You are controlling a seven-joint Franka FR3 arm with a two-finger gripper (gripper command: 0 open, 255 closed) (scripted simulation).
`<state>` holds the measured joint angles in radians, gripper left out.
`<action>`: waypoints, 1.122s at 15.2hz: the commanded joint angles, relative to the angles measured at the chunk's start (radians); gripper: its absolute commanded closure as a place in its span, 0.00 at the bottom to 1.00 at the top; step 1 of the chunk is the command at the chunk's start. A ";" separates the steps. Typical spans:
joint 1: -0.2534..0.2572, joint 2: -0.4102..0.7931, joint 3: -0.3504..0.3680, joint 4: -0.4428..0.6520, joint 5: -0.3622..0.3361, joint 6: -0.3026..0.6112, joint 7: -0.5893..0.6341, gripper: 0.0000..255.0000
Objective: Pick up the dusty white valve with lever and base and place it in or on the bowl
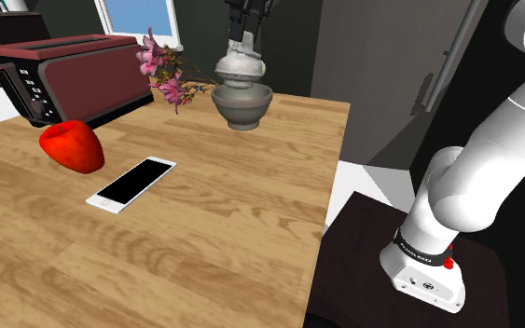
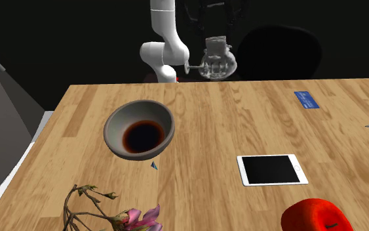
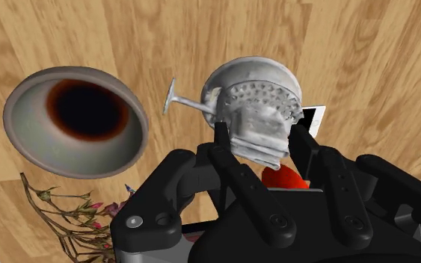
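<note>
1. Clearly, the black gripper (image 3: pixel 261 142) is closed on the dusty white valve (image 3: pixel 257 112): its two fingers (image 3: pixel 221 146) press the narrow base part from both sides, with only that part between them.
2. The valve hangs in the air directly under the gripper and touches neither the wooden table (image 1: pixel 204 242) nor the bowl (image 1: pixel 242 104). Its round dome points away from the hand, and its thin lever (image 3: pixel 179 99) sticks out sideways toward the bowl.
3. In the shoulder view the valve is at the top centre of the frame, just above the bowl's rim. In the second exterior view it is at the top, right of centre, and the bowl is well apart from it, left of centre.
4. The bowl is grey with a dark inside and stands upright on the table, near a branch of pink flowers (image 1: pixel 165 79).
</note>
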<state>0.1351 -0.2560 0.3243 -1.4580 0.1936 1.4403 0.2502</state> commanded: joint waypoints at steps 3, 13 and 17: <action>-0.030 0.073 -0.047 0.087 -0.014 -0.030 -0.075 1.00; -0.105 0.370 -0.135 0.499 -0.048 -0.178 -0.233 1.00; -0.122 0.358 -0.147 0.439 -0.041 -0.134 -0.264 1.00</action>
<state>0.0156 0.1157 0.1791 -0.9871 0.1504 1.2875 -0.0087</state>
